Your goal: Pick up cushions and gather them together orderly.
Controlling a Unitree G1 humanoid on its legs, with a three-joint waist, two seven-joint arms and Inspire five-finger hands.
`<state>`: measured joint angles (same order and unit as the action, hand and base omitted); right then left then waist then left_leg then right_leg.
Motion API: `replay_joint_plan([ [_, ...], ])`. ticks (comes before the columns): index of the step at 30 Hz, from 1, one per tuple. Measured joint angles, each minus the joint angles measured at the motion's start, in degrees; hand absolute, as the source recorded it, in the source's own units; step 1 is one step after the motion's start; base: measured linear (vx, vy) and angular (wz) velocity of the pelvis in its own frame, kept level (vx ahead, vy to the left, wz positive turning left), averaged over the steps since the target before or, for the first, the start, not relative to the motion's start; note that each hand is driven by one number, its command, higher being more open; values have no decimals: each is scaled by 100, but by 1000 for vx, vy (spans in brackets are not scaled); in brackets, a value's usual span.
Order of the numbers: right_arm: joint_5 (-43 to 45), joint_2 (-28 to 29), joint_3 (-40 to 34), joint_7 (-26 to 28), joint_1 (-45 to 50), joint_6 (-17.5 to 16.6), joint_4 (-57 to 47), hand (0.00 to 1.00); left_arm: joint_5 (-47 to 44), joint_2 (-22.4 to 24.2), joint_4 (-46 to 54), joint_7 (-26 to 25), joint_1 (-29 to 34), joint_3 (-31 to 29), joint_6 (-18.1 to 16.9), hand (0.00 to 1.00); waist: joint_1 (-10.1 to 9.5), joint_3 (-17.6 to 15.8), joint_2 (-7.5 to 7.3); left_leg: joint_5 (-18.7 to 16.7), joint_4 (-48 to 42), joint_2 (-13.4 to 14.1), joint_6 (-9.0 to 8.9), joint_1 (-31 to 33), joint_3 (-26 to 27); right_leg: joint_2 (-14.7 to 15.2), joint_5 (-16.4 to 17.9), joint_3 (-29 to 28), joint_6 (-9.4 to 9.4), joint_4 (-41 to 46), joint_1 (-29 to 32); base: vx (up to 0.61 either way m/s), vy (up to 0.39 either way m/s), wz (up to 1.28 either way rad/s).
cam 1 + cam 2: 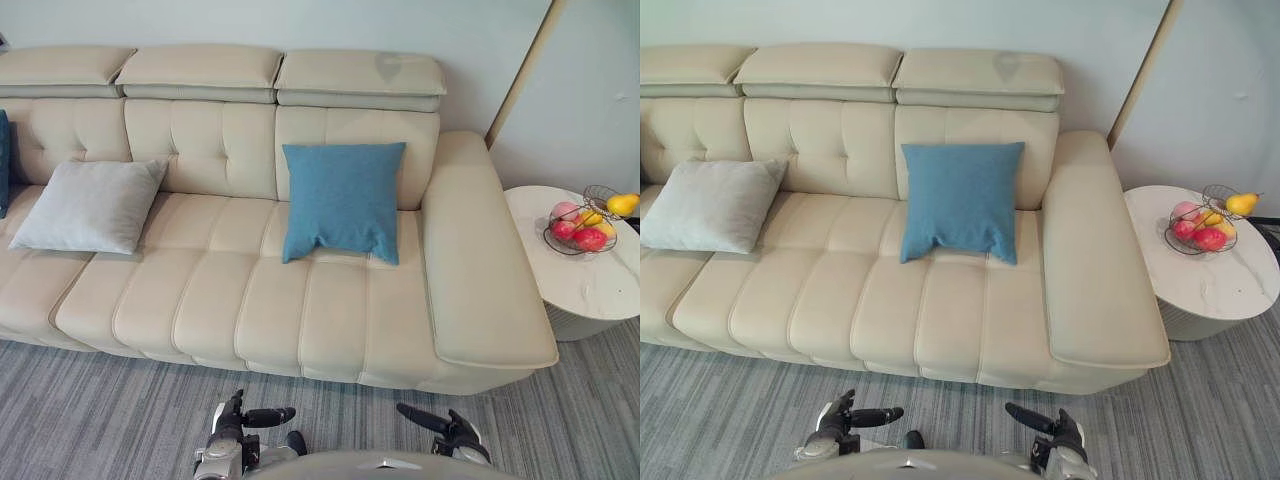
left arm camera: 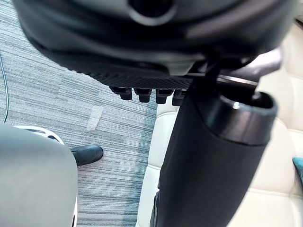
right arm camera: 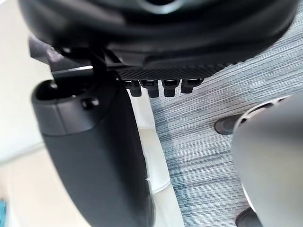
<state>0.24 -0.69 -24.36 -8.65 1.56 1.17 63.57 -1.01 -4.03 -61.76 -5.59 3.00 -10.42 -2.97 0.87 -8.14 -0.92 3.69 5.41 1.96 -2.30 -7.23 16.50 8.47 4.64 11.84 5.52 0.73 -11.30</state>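
Observation:
A blue cushion (image 1: 342, 200) leans upright against the back of the cream sofa (image 1: 200, 300), on its right seat. A light grey cushion (image 1: 90, 205) leans on the left seat, about two seat widths away. A sliver of a dark blue cushion (image 1: 3, 160) shows at the far left edge. My left hand (image 1: 250, 425) and right hand (image 1: 450, 432) hang low over the carpet in front of the sofa, well short of the cushions. Both are open and hold nothing, thumbs stretched out (image 2: 213, 156) (image 3: 94, 156).
A wide armrest (image 1: 480, 260) closes the sofa's right end. Beside it stands a round white side table (image 1: 590, 280) with a wire basket of fruit (image 1: 585, 225). Grey striped carpet (image 1: 100, 410) lies between me and the sofa.

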Motion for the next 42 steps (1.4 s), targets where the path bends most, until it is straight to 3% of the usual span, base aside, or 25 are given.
replay_joint_plan([
  [6,-15,-29,-40,2,124,12,-190,100,-90,1,1,91,3,5,40,100,66,-48,26,-47,-7,257,-189,-172,431,-175,16,-371,-30,54,69,-28,-49,-39],
  [10,-15,-24,-30,2,183,5,-450,100,-59,15,0,98,-11,12,69,100,130,-107,78,-141,-159,491,-385,-237,1129,-431,69,-1231,-114,474,635,-5,-78,-92],
  [14,-22,-63,64,-15,238,4,-447,100,-52,53,1,113,-68,-6,70,100,170,-154,29,-146,-452,553,-389,-206,1117,-541,81,-1862,-136,742,1011,30,-145,-105],
  [15,-27,-91,98,-14,288,9,-441,100,-52,100,1,102,-110,-28,69,100,262,-171,44,-173,-568,580,-387,-204,1148,-579,75,-2074,-133,856,1153,23,-64,-101],
  [18,-74,-156,262,-10,308,26,-547,100,-50,247,14,88,-178,-252,69,100,268,-203,123,-460,-914,790,-357,-252,1766,-886,-39,-2481,-107,1226,1619,-22,-83,-145],
  [19,-98,-173,436,-15,246,16,-672,100,-50,242,12,92,-174,-251,70,100,260,-206,124,-590,-1074,896,-274,-275,2216,-1055,-208,-2447,-137,1359,1901,-63,-102,-177],
  [20,-115,-178,456,-14,223,10,-682,100,-49,241,12,90,-176,-250,70,100,259,-206,124,-618,-1107,918,-243,-275,2308,-1073,-254,-2392,-151,1369,1961,-107,-126,-217],
  [21,-134,-170,573,-21,109,-15,-719,100,-49,210,8,90,-192,-238,71,100,256,-236,88,-717,-1262,1032,-102,-276,2689,-1011,-386,-1685,-264,1222,2193,-169,-110,-140],
  [22,-134,-155,572,-22,73,-14,-729,100,-44,192,8,90,-226,-225,72,100,270,-272,93,-731,-1297,1021,-82,-281,2766,-866,-226,-1290,-623,1194,2258,-156,-87,-162],
  [23,-121,-180,538,-17,66,8,-722,100,-42,207,19,96,-308,-172,75,100,307,-322,139,-741,-1303,1020,-74,-353,2982,-427,-65,14,-843,1479,2388,-58,-13,-120],
  [24,-128,-259,548,-19,60,7,-642,100,-42,229,35,97,-312,-167,62,100,323,-339,176,-817,-1308,1027,-187,-494,3218,80,83,1431,-1007,1811,2355,91,10,-141],
  [26,-141,-377,590,-33,-13,-3,-625,100,-44,214,17,94,-305,-216,63,100,295,-425,319,-838,-1190,1158,-240,-684,3515,405,425,2802,-1038,2197,2228,161,-59,-140],
  [28,-142,-432,583,-49,-80,1,-559,100,-44,195,-45,93,-296,-209,68,100,288,-505,350,-848,-1164,1185,-274,-841,3680,398,585,2765,-984,2443,2320,143,-159,-106],
  [32,-141,-467,644,-48,-137,4,-514,100,-34,219,-165,104,-260,-159,125,100,330,-563,383,-852,-1568,1265,-308,-989,3572,35,785,2095,-1080,2539,2412,85,-243,-98],
  [33,-136,-464,731,-44,-71,2,-501,100,18,213,-164,109,-289,-112,121,100,371,-562,327,-821,-2746,1756,-332,-816,3489,-137,858,1918,-1104,2469,2302,56,-231,-63],
  [35,-135,-477,825,-45,-96,-3,-435,100,64,181,-158,119,-303,-110,118,100,360,-564,308,-914,-4012,2184,-210,-452,3079,-329,849,1657,-1121,2314,2191,56,-185,-73],
  [36,-134,-484,841,-46,-111,-10,-414,100,66,164,-129,108,-319,-110,92,100,351,-567,306,-1155,-4508,2220,-293,-221,2771,-400,829,1542,-1140,2248,2144,94,-160,-90],
  [37,-117,-521,865,-55,-129,-7,-306,100,59,158,-101,92,-359,-107,73,100,359,-576,313,-1544,-4949,2030,-532,207,2040,-547,731,1345,-1186,2018,1961,124,-73,-102],
  [38,-115,-541,839,-69,-138,12,-123,100,44,165,-41,85,-359,-35,50,100,344,-618,269,-1830,-4838,1679,-513,483,1443,-662,635,1140,-1160,1737,1650,110,-42,-106],
  [40,-116,-538,752,-87,-67,32,-23,100,37,157,57,106,-357,61,24,100,275,-630,229,-1956,-4174,1247,-506,825,981,-757,591,790,-1123,1497,1355,60,7,-94],
  [42,-117,-543,739,-114,-58,31,-30,100,34,152,92,96,-354,44,-11,100,258,-639,241,-1926,-3469,994,-469,1215,475,-841,572,481,-1093,1374,1267,56,17,-101],
])
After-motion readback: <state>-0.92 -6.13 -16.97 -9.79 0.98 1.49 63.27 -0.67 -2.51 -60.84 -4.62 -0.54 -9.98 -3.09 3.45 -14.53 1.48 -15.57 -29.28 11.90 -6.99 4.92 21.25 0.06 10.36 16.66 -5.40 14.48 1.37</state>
